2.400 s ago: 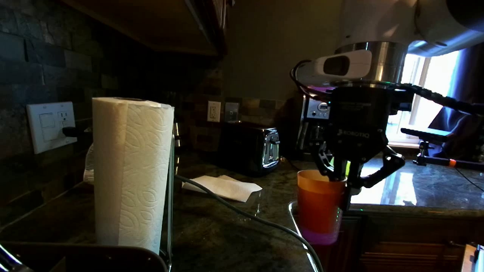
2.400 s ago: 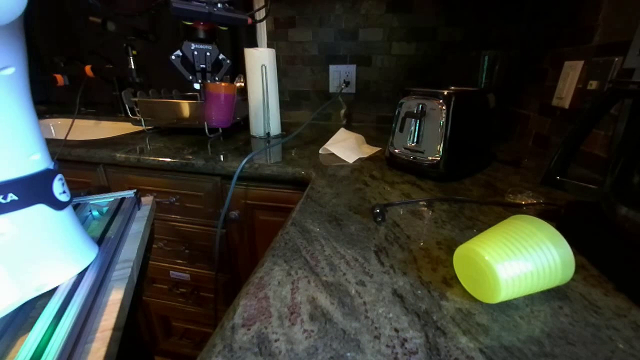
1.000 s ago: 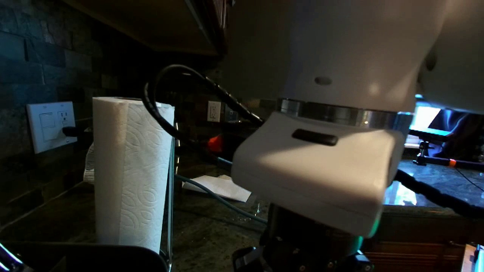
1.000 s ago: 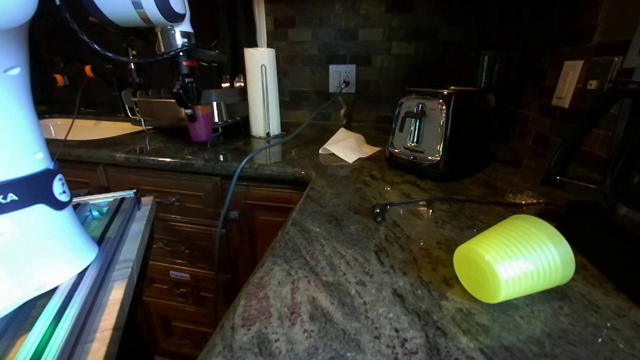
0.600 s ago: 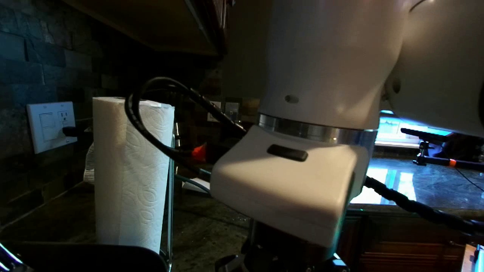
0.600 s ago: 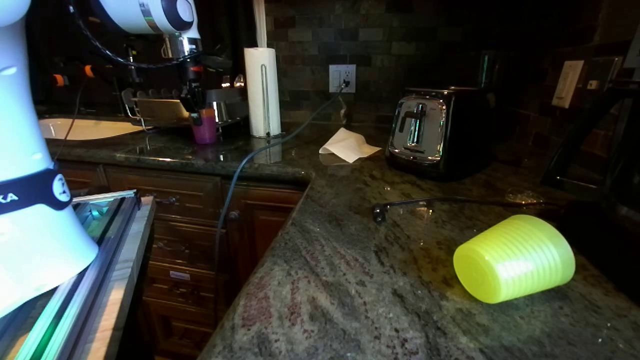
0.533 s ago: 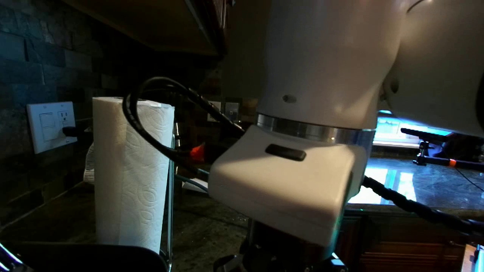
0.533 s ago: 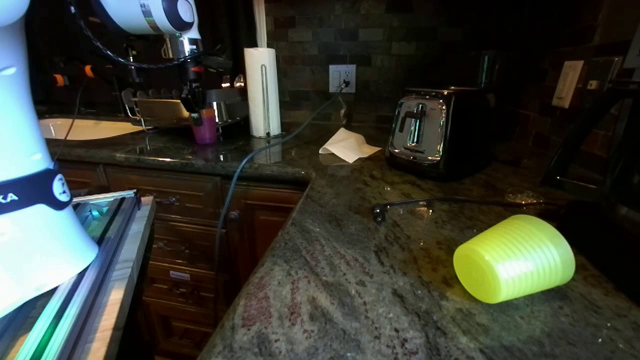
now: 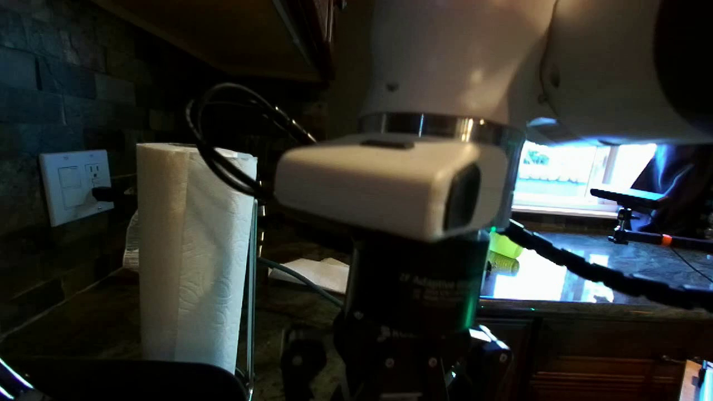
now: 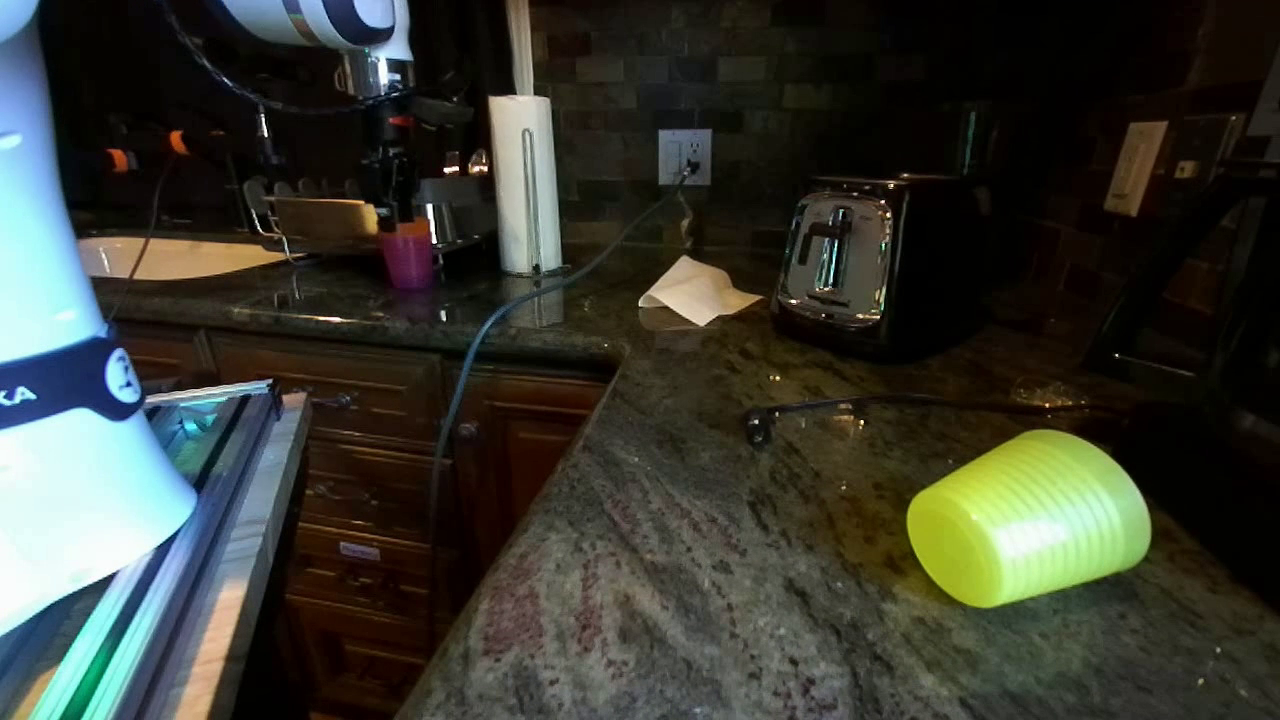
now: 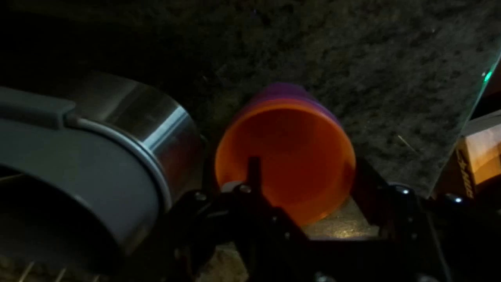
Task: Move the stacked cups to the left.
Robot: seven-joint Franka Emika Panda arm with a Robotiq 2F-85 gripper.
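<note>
1. In an exterior view, the stacked cups are standing upright on the tabletop, left of the paper-towel roll.
2. In the wrist view, my claw is hanging over them, jaws well apart, holding nothing; I cannot tell whether it is touching their rim.
3. The tabletop is stretching farther left of the roll toward a white basin; a steel container is sitting close beside the cups.
4. In front of the roll, a cable is dropping over the tabletop's edge.
5. Right of the roll, paper, a toaster and a lime-green cup on its side are resting on dark, mottled stone; behind the roll, a tiled wall is rising.
6. I am reading "Adaptive" on the claw, and "KA" on the arm's base, left of the roll.
</note>
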